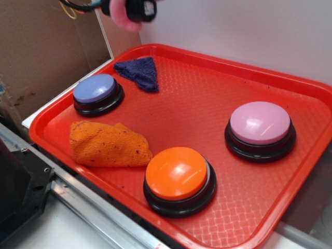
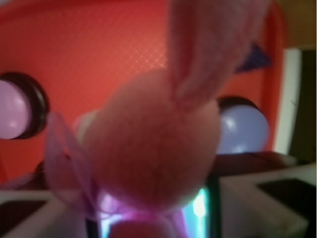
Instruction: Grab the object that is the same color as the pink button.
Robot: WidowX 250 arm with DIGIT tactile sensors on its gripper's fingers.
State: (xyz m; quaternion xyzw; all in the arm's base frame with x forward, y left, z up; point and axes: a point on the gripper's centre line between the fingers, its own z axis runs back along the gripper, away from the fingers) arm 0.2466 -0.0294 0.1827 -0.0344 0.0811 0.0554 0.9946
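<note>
Filling my wrist view, the pink plush toy is hanging right against the lens, a long ear sticking up and a thin ribbon trailing at its neck. In the exterior view I am holding it in the gripper at the top edge, high over the far left corner of the red tray; the jaws are pinching the toy, though the fingertips are mostly cropped. Below, the pink button is sitting at the right of the tray, the orange button near the front, the lavender-blue button at the left, with the orange knitted cloth and dark blue knitted cloth lying flat.

My worry: I am gripping soft stuffing, so it may be compressing and creeping out. A jolt could drop it near the tray rim, possibly outside. I also cannot judge the hold's depth, since the plush is blocking the wrist camera.
</note>
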